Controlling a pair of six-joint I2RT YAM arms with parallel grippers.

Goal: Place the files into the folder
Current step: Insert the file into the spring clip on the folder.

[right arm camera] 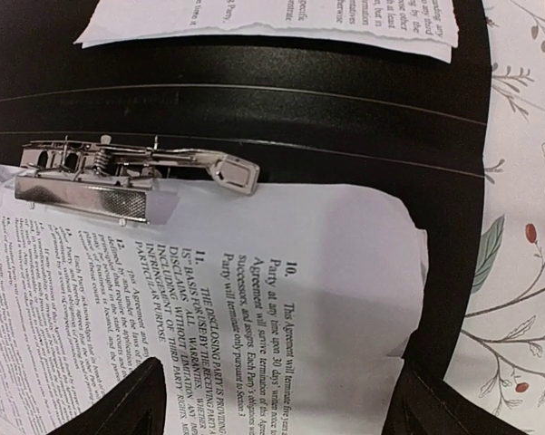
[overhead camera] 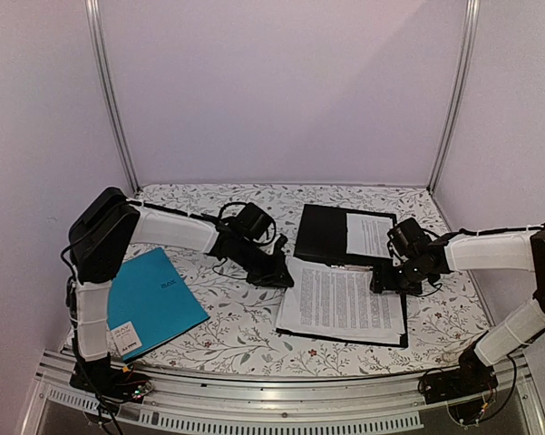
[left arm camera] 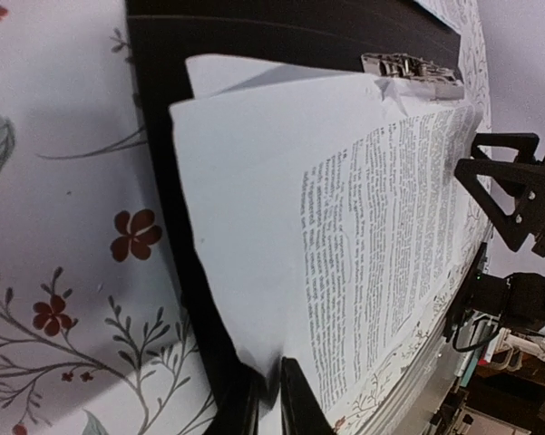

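Files (overhead camera: 345, 304) (lower centre, on folder (overhead camera: 322, 231)): left gripper (left arm camera: 274, 408) pinching edge, right gripper (right arm camera: 281, 412) spread; tugging risks tearing at clip (right arm camera: 118, 177).

Table (overhead camera: 245, 337), floral-print cloth over it. Directly on it: open black folder (overhead camera: 322, 234) right of centre; teal-blue folder (overhead camera: 154, 297) at left, well apart.
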